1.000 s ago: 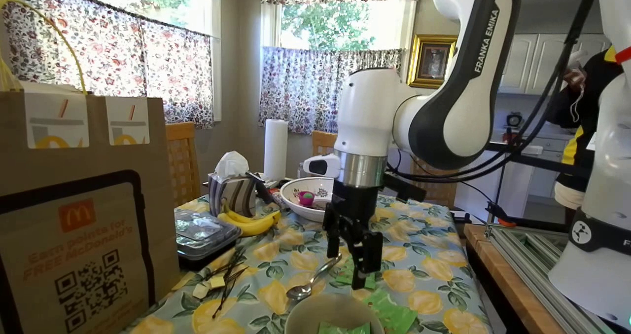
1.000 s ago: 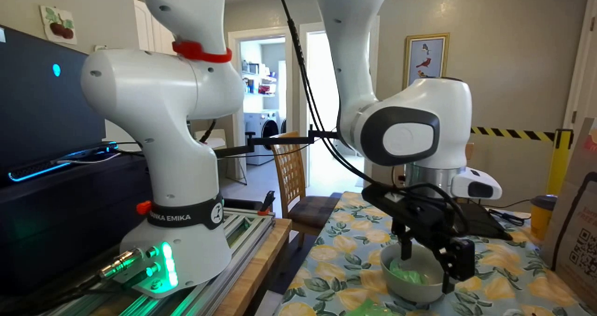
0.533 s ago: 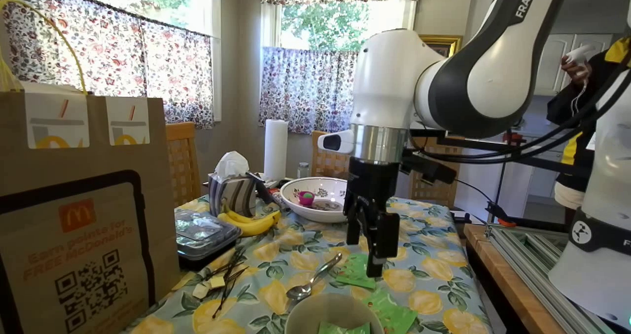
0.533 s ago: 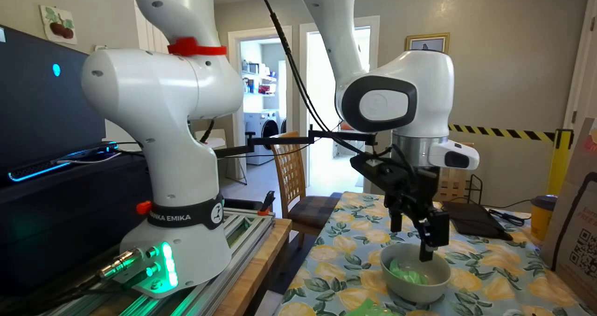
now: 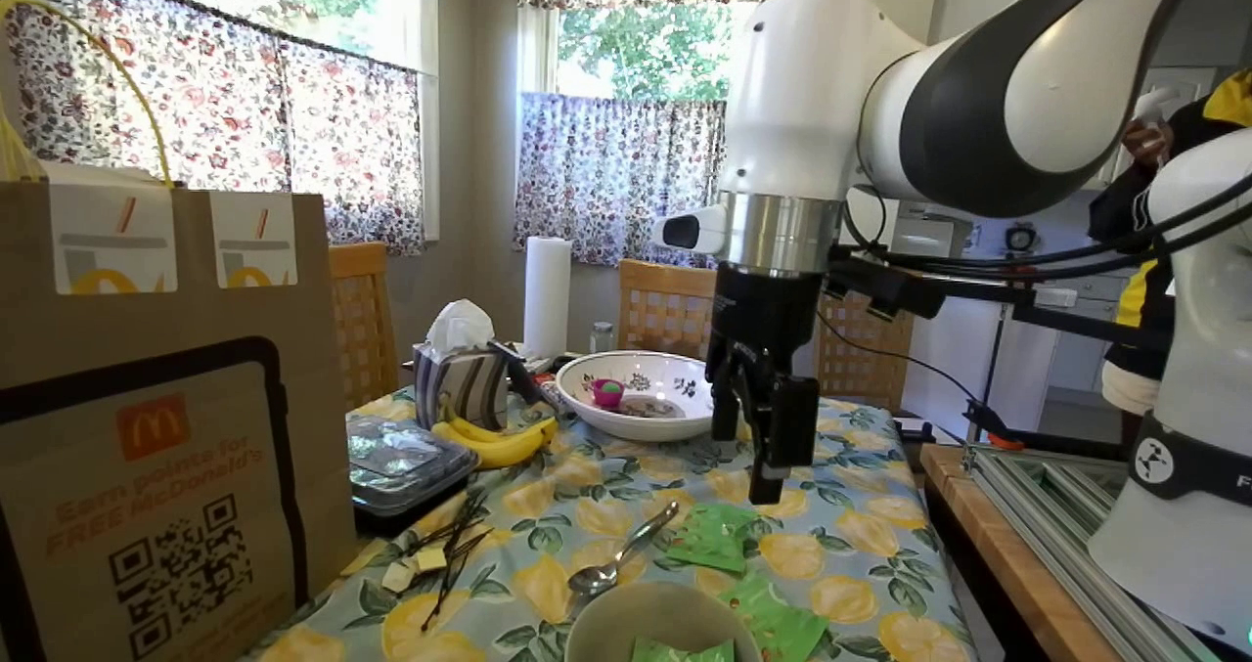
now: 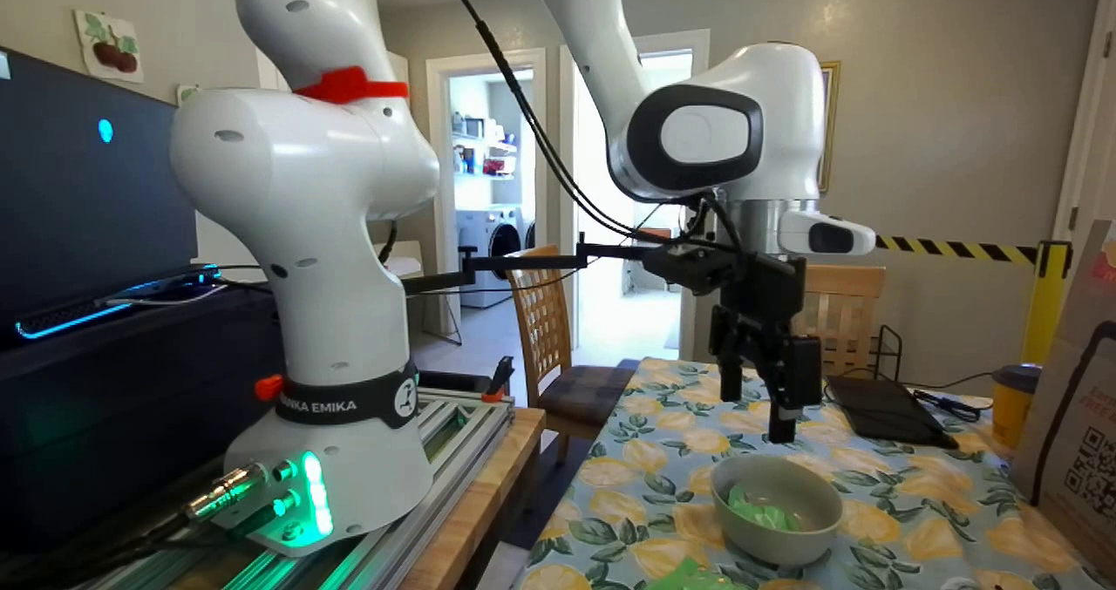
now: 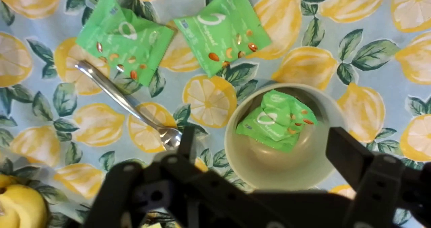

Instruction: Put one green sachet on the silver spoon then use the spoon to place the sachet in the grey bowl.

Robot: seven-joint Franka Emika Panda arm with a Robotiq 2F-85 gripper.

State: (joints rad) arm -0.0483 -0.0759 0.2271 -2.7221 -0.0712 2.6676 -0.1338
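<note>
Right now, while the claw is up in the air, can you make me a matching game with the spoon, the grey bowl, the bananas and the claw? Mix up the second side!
Things:
1. silver spoon
2. grey bowl
3. bananas
4. claw

Clues:
A. yellow, near the tissue box
B. open and holding nothing
C. shiny metal, lying on the lemon tablecloth
D. has a green sachet inside

Right pairs: 1-C, 2-D, 3-A, 4-B

From here I count three green sachets (image 7: 126, 41), two on the worktop (image 5: 851, 476) and one inside the lone grey bowl (image 7: 267, 167); one silver spoon (image 7: 134, 111), one white patterned bowl (image 5: 626, 425), one tissue box (image 5: 460, 388), one paper towel roll (image 5: 547, 295) and at least two bananas (image 5: 501, 446), perhaps more.
</note>
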